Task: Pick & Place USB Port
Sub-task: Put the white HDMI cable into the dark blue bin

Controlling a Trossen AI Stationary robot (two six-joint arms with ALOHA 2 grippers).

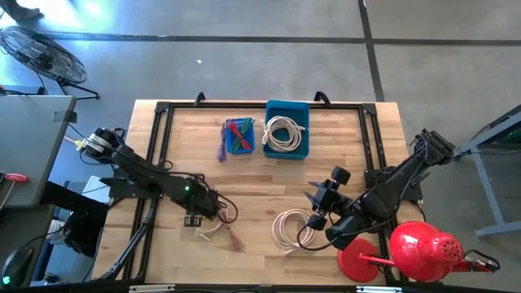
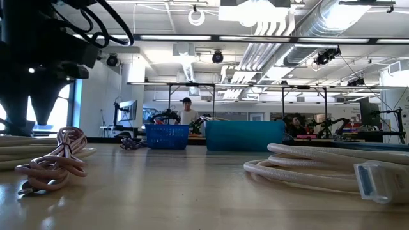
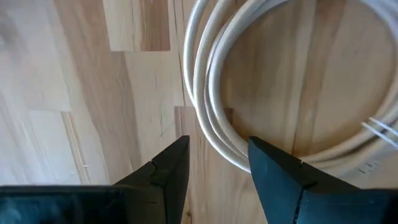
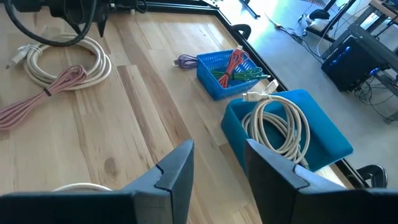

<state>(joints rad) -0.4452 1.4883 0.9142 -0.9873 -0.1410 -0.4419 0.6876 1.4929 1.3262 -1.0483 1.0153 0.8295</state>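
My left gripper (image 3: 217, 144) (image 1: 200, 212) is open, pointing down over a white coiled USB cable (image 3: 217, 93) (image 1: 213, 225) that lies flat on the wood. Its fingers stand on either side of the coil's rim, and no touch shows. A pink bundled cable (image 4: 43, 99) (image 2: 54, 163) lies across that coil. My right gripper (image 4: 217, 152) (image 1: 318, 203) is open and hovers above the table beside a second white coil (image 1: 291, 229) (image 2: 319, 167), whose connector (image 2: 372, 182) rests on the table.
At the far side stand a blue bin (image 1: 286, 110) holding a white cable (image 4: 277, 124) and a blue basket (image 1: 238, 136) of coloured cables, with a purple cable (image 4: 185, 61) beside it. A red desk lamp (image 1: 427, 251) and a red disc (image 1: 358, 262) sit near the right corner.
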